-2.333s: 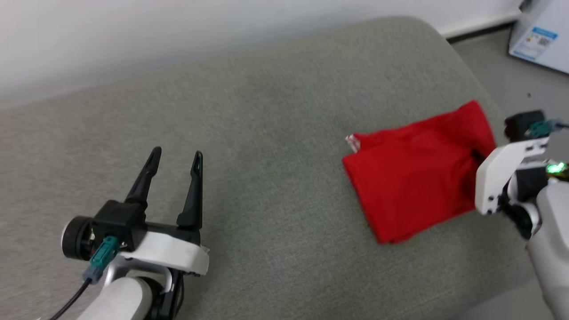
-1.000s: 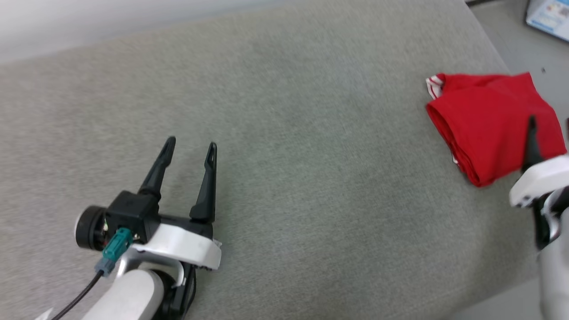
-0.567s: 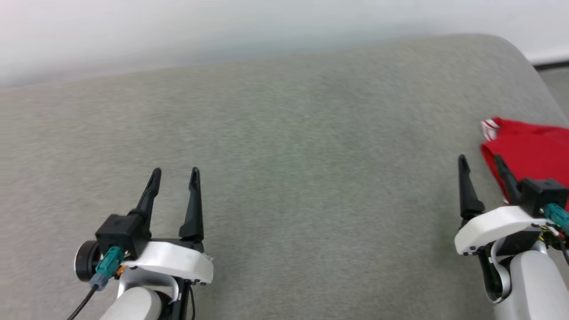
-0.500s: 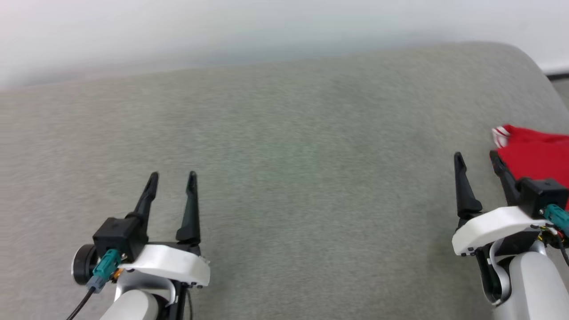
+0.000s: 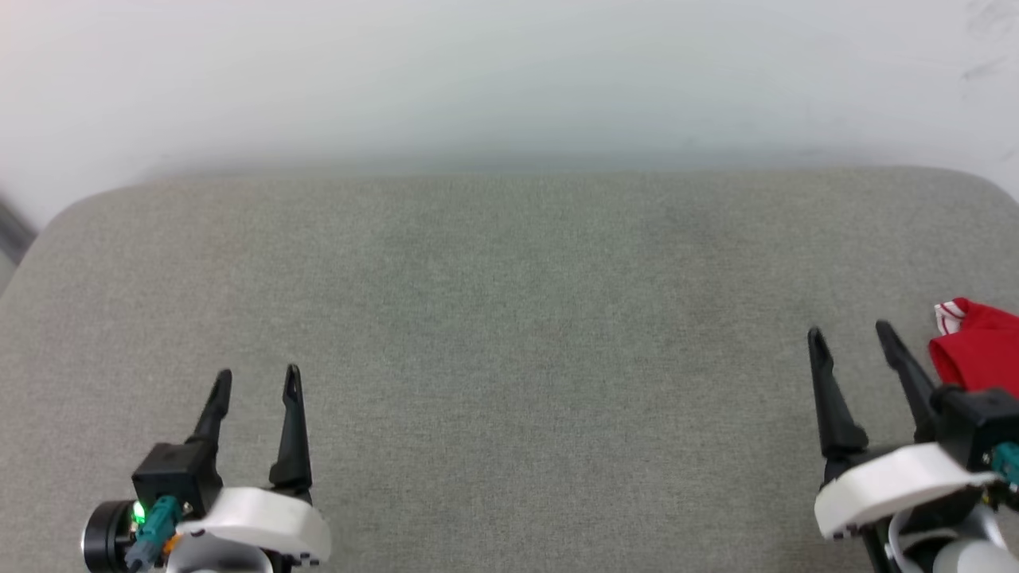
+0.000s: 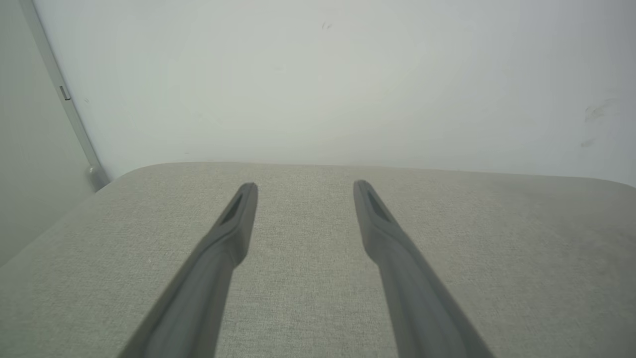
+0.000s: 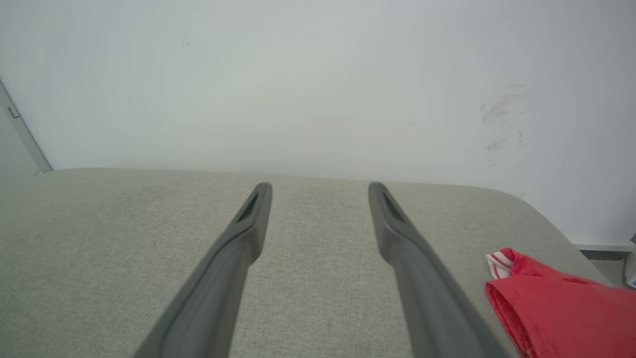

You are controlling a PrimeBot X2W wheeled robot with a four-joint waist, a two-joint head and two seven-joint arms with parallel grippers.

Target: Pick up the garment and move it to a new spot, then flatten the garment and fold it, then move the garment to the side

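Lying folded, the garment (image 5: 983, 354) runs off the head view's right edge.

**Bright, flat light, soft close to the lenses**

From my seat everything reads evenly lit and diffuse. In the head view the wall (image 5: 509, 72) at 12 o'clock washes out almost to white, and the whole frame is slightly soft. Shadows on the grey cushion (image 5: 509, 318) are faint. Both wrist views darken toward 3 and 9 o'clock and bow the cushion's far edge. They blur the dark fingers (image 6: 198, 288) at 6 o'clock, while the weave beside them is crisp.
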